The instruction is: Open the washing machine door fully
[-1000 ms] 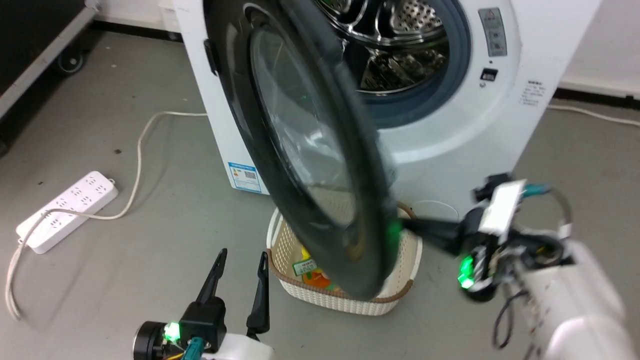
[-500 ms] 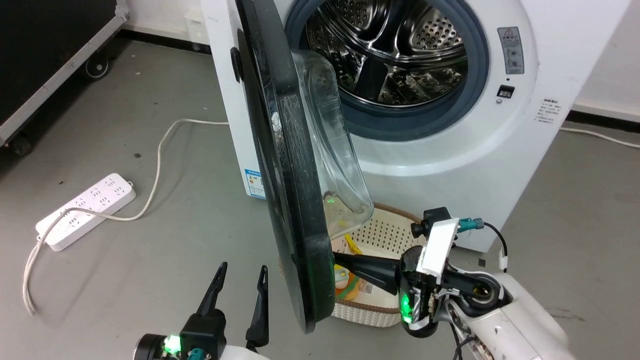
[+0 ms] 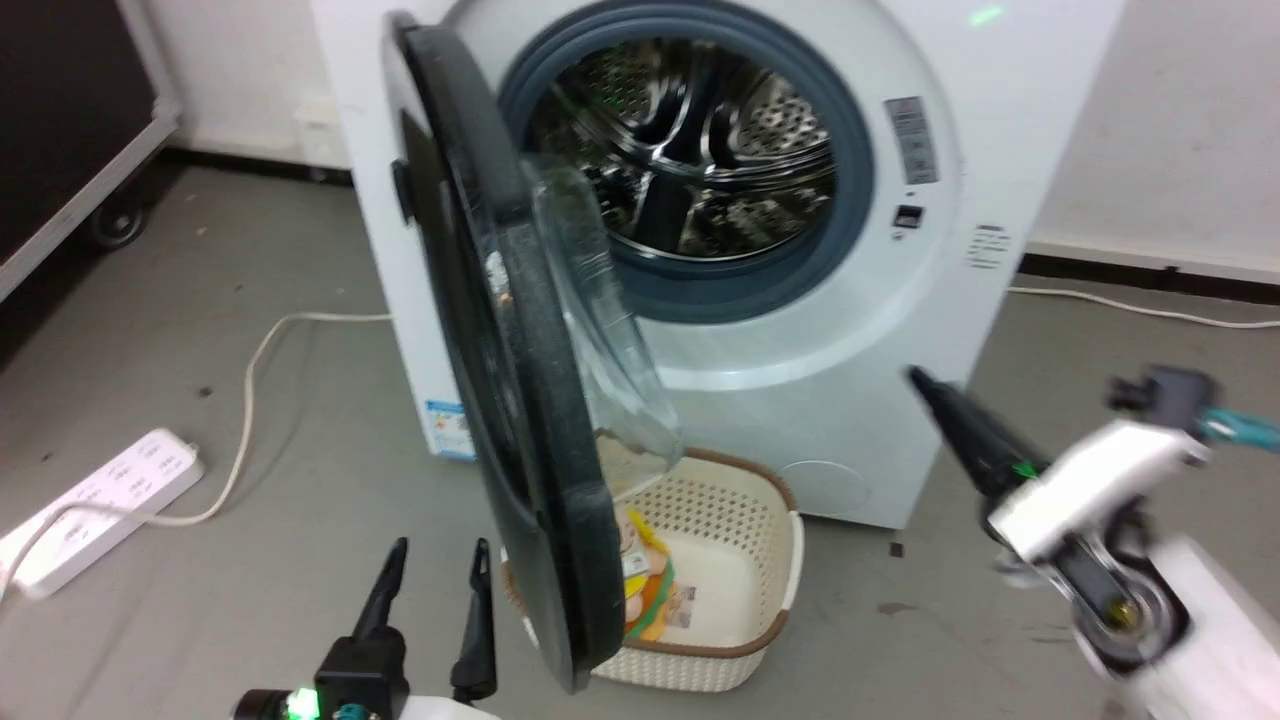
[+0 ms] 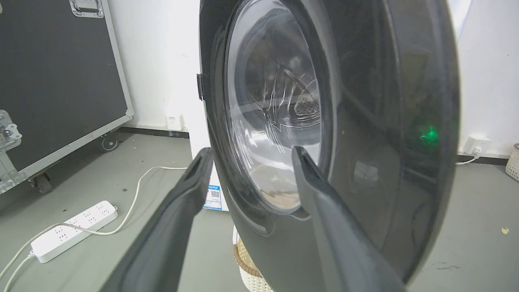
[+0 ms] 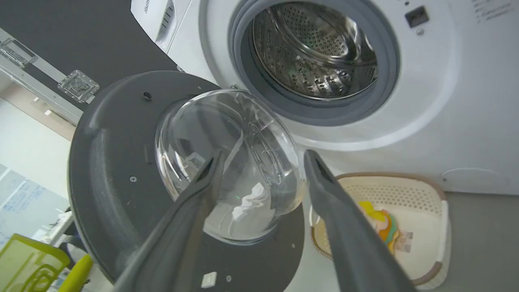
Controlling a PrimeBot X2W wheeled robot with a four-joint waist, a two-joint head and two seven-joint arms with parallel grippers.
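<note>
W/m door (image 3: 505,400) stands swung out from the washing machine (image 3: 900,330), hinged on the head view's left side and nearly edge-on to the head cam. Its clear glass bowl (image 3: 600,330) bulges toward the steel drum (image 3: 700,150), whose mouth is fully uncovered. Door's lower edge hangs over a cream basket (image 3: 795,540) on the floor in front of the machine, w/ colourful items inside.

L gripper (image 3: 440,548) is low, just left of the door's bottom edge w/ a small gap showing. Jaws apart, nothing btwn them. L wrist view looks at the door's glossy outer face close up.

R gripper (image 5: 264,156) is well right of the door, blurred in head view. Jaws apart, empty. R wrist view looks at the door's inner side and the bowl.

White power strip (image 3: 100,505) lies on the floor at left, its cable running to the machine.
</note>
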